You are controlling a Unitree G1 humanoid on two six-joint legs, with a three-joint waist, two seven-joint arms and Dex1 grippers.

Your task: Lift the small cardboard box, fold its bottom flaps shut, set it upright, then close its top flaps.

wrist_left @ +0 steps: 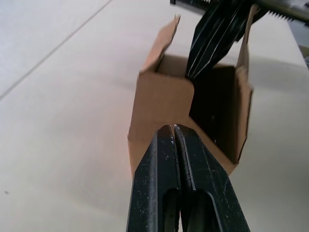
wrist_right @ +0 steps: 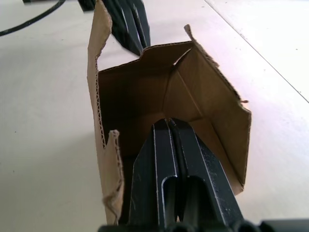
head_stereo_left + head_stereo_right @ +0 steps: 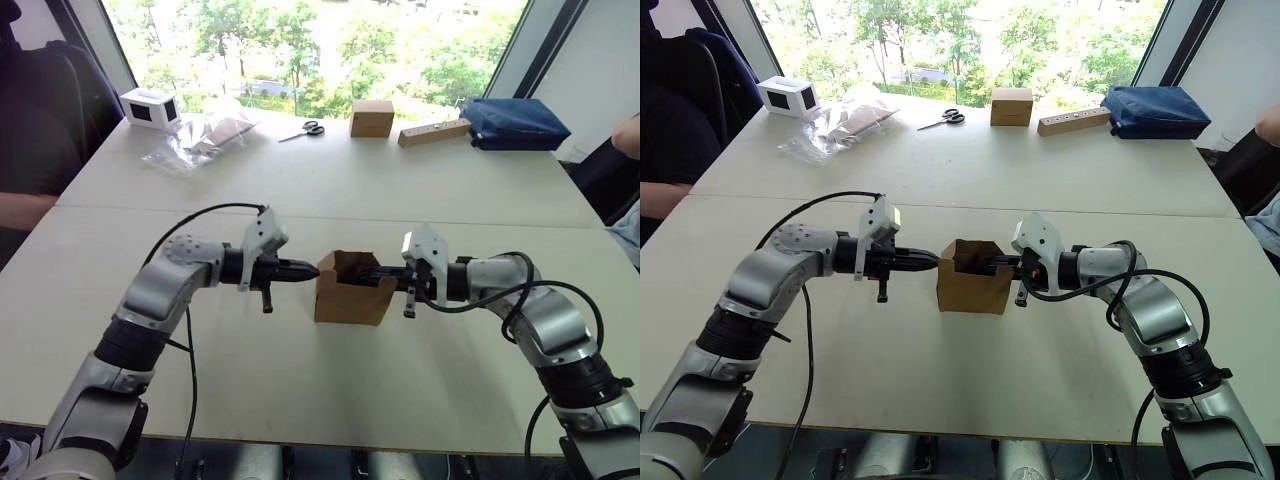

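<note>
The small cardboard box [image 3: 352, 290] sits open-topped on the near half of the white table [image 3: 330, 180], squarely between the robot's 2 arms, and everything else I can see lies well beyond it along the window edge: a white box with a dark window [image 3: 150, 107], a crumpled clear plastic bag [image 3: 200, 135], scissors [image 3: 303, 129], a blockier brown box [image 3: 371, 117], a wooden block with holes [image 3: 433, 132] and a dark blue pouch [image 3: 515, 123]. The left gripper [image 3: 303, 269] has its 2 black fingers pressed together, the tips right at the box's left wall near the rim, touching or very nearly so. The right gripper [image 2: 167, 126] reaches in over the box's right wall, fingers also pressed together and holding nothing, the tips down inside the cavity close to the folded panels at the far inner corner. The top flaps [image 2: 99, 63] stand up around the opening, ragged at the edges, none folded over. To me this looks like the top-flap step getting under way, as the box rests upright on the table, though I can't tell whether the bottom flaps underneath are properly shut. If they are, the next move calls for drawing the right gripper out without dragging the light box along, then pushing each standing flap inward while the left tip steadies the wall.
</note>
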